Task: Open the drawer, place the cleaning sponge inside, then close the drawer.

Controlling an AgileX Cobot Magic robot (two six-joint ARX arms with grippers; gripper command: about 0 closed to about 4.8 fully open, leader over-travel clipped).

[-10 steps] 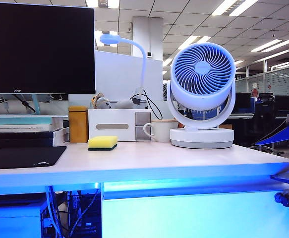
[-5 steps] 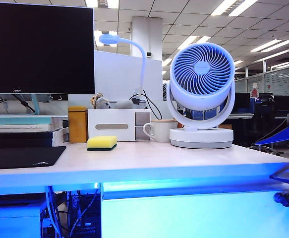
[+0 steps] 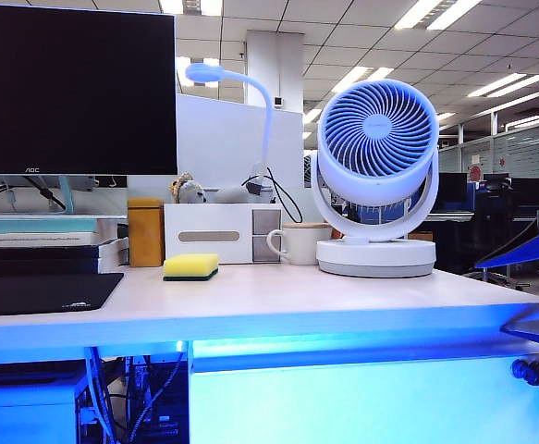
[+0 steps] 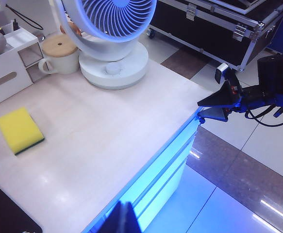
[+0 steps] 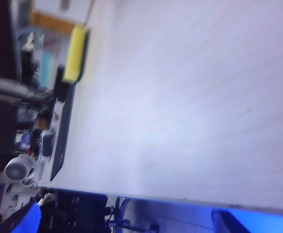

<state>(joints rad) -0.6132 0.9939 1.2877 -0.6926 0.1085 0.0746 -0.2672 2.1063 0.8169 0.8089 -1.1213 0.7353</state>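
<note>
I see the cleaning sponge (image 3: 191, 266) lying flat on the worktop (image 3: 278, 301), a yellow foam block with a thin dark green layer underneath, in front of the white organizer box (image 3: 221, 233) and left of the mug (image 3: 294, 244). The drawer (image 3: 371, 400) below is shut, its wide front glowing blue, the black knob (image 3: 531, 372) at its right edge. My right gripper (image 4: 218, 108) hangs off the worktop's corner, jaws spread wide. My left gripper (image 4: 123, 219) sits above the front edge, jaws clenched on nothing.
</note>
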